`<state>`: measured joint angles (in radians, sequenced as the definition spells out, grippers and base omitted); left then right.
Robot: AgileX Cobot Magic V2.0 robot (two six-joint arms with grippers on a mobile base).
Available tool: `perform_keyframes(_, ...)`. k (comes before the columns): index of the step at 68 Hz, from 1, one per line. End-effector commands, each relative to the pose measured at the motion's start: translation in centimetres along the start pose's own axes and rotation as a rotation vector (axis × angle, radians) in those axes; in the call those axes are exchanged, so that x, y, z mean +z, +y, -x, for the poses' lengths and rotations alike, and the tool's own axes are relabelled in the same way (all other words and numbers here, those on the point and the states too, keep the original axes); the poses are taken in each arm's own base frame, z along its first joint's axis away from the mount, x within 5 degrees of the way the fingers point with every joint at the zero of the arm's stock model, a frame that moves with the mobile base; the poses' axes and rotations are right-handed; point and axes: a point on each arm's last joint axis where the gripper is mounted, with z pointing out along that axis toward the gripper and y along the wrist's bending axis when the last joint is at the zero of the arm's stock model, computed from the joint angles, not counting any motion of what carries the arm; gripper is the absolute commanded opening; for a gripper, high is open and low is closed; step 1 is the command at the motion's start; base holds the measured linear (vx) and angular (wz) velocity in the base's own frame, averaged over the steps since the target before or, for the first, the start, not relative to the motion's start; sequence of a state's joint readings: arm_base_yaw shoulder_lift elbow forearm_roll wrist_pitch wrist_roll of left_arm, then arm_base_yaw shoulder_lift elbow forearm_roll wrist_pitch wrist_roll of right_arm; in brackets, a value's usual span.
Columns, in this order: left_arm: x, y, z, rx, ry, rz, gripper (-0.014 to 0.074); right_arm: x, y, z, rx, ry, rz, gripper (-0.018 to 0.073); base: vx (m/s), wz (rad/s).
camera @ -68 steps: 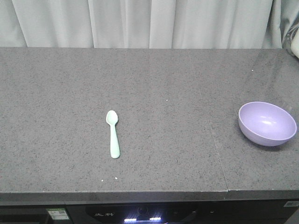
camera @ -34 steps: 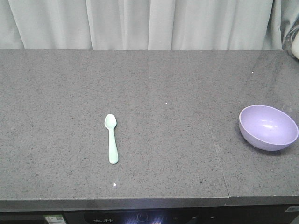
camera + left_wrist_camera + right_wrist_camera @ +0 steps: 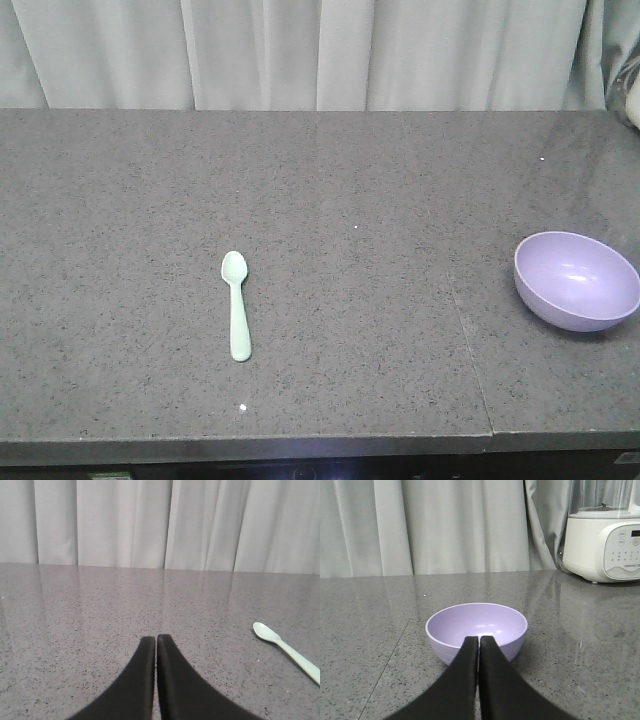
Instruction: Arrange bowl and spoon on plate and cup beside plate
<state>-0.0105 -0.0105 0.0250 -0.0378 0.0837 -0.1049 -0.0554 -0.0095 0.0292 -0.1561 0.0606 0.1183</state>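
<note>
My right gripper [image 3: 478, 639] has its jaws pressed together on nothing, and the bowl [image 3: 476, 622] stands straight ahead beyond the tips at the counter's right end, so this arm is the nearer one to it. My left gripper [image 3: 156, 639] is likewise clamped empty, with the spoon [image 3: 285, 650] ahead to its right, handle near and scoop far. No plate or cup shows anywhere.
</note>
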Motion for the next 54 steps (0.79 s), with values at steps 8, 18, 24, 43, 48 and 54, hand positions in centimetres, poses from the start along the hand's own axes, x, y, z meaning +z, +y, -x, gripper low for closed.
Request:
perform_keyframes(8, -0.01, 0.07, -0.29, -0.009, -0.057, -0.005, -0.0006, -0.05, 0.05, 0.21, -0.009, -0.066, 0.001, -0.0005, 0.02, 0.0)
perform_keyframes(18, -0.01, 0.07, -0.29, -0.009, -0.057, -0.005, -0.0006, -0.05, 0.05, 0.21, -0.009, -0.066, 0.001, -0.0005, 0.02, 0.0)
perform_keyframes(24, -0.01, 0.07, -0.29, -0.009, -0.057, -0.005, -0.0006, -0.05, 0.05, 0.21, -0.009, -0.066, 0.001, -0.0005, 0.01, 0.0)
perform_keyframes(43, -0.01, 0.07, -0.29, -0.009, -0.057, -0.005, -0.0006, -0.05, 0.05, 0.21, -0.009, -0.066, 0.001, -0.0005, 0.0, 0.0)
perform_keyframes(48, -0.01, 0.07, -0.29, -0.009, -0.057, -0.005, -0.0006, -0.05, 0.05, 0.21, -0.009, -0.066, 0.001, -0.0005, 0.0, 0.0)
perform_keyframes(54, -0.01, 0.07, -0.29, -0.009, -0.057, -0.005, -0.0006, -0.05, 0.05, 0.21, -0.009, -0.066, 0.001, -0.0005, 0.0, 0.0)
